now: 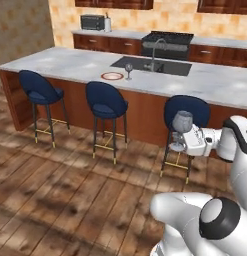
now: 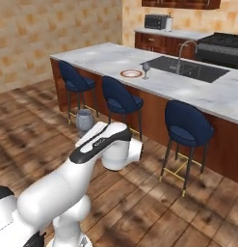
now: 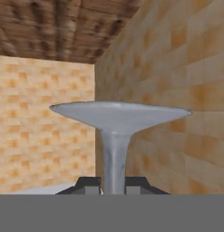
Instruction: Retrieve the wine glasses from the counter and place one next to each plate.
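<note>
1. On the island (image 1: 70, 62), at the left, a red-rimmed plate (image 1: 112, 76) lies with one wine glass (image 1: 128, 69) upright just beside it on its right, near the sink (image 1: 160, 66). That setting appears complete.
2. Further right, in front of the stools, the gripper (image 1: 182, 142) is clamped on the stem of a second wine glass (image 1: 182, 121), carried upright well short of the island. The hand view confirms the fingers (image 3: 88, 185) pressed on the stem, the foot (image 3: 120, 115) spread across the picture.
3. Remaining, by judgement: carry this glass to the second plate and set it alongside. That plate cannot be made out in these views, so its place is unknown.
4. Count: wine glasses, two (one placed, one in hand); plates seen, one; stools (image 1: 106, 102), three; sink, one.
</note>
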Controlling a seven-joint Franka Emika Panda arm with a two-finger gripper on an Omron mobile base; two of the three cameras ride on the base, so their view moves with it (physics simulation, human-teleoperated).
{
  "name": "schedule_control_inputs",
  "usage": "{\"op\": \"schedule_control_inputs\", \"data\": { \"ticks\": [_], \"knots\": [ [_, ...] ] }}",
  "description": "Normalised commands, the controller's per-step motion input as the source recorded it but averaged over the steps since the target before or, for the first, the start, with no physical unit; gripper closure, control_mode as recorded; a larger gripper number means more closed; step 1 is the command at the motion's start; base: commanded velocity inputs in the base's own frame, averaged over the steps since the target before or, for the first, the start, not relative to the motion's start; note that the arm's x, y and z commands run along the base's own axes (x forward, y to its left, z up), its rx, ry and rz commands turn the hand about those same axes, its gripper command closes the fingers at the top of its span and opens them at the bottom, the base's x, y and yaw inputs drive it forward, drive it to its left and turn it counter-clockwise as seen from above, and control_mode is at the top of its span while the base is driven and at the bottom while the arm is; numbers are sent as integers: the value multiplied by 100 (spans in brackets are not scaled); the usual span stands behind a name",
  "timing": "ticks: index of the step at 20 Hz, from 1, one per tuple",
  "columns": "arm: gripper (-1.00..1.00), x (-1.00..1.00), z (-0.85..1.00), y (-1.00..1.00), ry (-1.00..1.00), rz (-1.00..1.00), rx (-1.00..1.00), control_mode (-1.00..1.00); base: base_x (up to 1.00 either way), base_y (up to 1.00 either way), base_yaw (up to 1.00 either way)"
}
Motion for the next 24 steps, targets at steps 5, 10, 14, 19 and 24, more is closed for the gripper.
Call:
{"op": "schedule_control_inputs", "data": {
  "ticks": [5,10,14,19,24],
  "knots": [
    [100,0,0,0,0,0,0,100,77,100,-21],
    [100,0,0,0,0,0,0,100,100,100,-32],
    [100,0,0,0,0,0,0,100,100,100,-33],
    [100,0,0,0,0,0,0,100,100,100,-28],
    [100,0,0,0,0,0,0,100,98,100,-21]
  ]
}}
